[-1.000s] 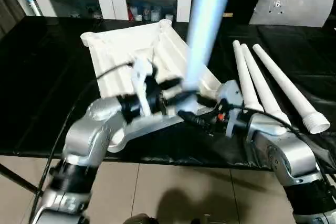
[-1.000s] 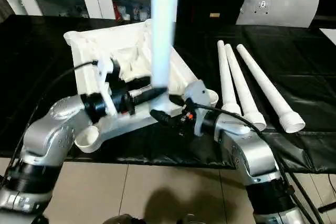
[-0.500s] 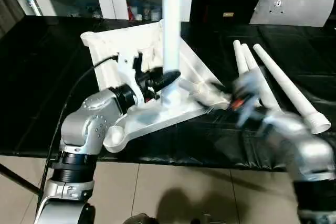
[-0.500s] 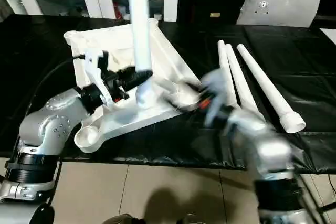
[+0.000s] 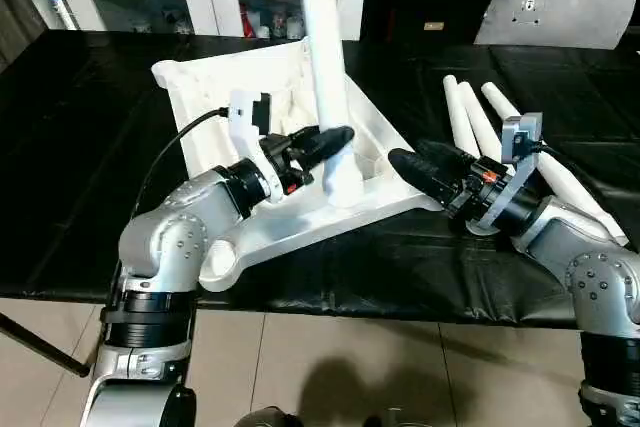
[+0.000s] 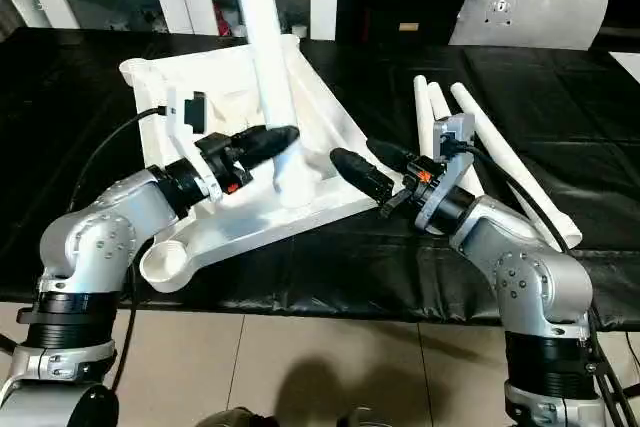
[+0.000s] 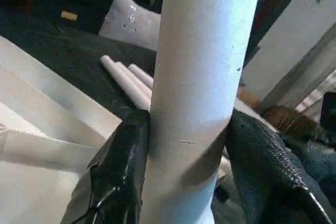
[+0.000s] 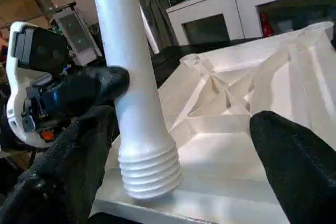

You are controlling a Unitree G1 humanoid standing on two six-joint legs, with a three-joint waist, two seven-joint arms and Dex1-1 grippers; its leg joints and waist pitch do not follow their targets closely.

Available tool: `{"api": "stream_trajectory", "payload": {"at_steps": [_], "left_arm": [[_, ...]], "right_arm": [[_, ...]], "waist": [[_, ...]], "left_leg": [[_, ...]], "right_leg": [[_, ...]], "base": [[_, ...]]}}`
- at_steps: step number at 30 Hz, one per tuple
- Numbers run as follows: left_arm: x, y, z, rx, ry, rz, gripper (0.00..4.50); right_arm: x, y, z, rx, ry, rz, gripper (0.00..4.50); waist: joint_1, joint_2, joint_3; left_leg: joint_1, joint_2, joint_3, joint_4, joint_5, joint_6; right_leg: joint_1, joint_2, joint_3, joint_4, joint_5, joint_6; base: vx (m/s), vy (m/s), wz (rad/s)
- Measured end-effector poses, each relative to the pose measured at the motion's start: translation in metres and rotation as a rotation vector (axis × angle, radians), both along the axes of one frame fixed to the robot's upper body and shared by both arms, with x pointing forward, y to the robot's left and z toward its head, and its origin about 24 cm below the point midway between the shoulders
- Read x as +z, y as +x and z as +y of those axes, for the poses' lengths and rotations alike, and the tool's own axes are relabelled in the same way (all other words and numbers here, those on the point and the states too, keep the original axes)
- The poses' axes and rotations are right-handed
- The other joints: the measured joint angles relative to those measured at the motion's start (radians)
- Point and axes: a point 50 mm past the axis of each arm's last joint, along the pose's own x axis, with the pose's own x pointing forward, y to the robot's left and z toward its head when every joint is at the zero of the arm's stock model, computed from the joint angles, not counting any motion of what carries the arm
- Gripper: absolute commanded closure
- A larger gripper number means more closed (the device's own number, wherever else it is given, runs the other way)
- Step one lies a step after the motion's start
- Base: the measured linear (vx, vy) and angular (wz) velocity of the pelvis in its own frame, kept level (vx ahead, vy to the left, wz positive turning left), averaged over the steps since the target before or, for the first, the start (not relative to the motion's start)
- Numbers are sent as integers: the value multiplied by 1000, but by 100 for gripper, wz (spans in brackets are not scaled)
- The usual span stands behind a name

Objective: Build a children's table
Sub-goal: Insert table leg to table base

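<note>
On the black bench, left gripper jaws clamp the leg upright to seat it in the tabletop, right gripper jaws wide, off it.

The upright leg runs off the picture's top edge, the right gripper hides the tabletop's near right corner socket, and the right forearm covers the collars of two spare legs.
</note>
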Motion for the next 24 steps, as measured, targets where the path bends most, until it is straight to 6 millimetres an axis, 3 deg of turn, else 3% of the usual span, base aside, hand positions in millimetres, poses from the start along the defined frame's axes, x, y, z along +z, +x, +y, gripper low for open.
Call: {"api": "stream_trajectory", "payload": {"at_steps": [6,10,19,21,24], "left_arm": [[3,-2,-2,-4,103,-58,250],[14,-8,-16,-31,193,-194,252],[21,-20,-33,-96,281,-322,252],[20,-21,-33,-98,297,-327,252],[19,-21,-32,-95,317,-336,252]], "right_arm": [[-1,0,5,7,-73,-19,8],[-7,2,21,31,-165,-27,0],[-8,9,48,94,-185,-38,0],[-8,11,48,88,-188,-37,36],[-9,14,47,80,-190,-33,50]], "waist": [[0,0,0],[1,0,0],[0,-1,0],[1,-1,0],[1,-1,0]], "left_leg": [[-1,0,0,-2,0,0],[-1,0,0,-3,0,-1],[-1,0,0,-4,0,0],[-1,0,0,-4,0,-1],[-1,0,1,-4,1,-1]], "right_leg": [[0,0,0,-2,0,0],[-1,1,0,-3,0,0],[-1,1,0,-3,0,0],[-1,1,0,-3,0,0],[-1,1,0,-3,0,0]], "base": [[0,0,0],[0,0,0],[0,0,0],[0,0,0],[0,0,0]]}}
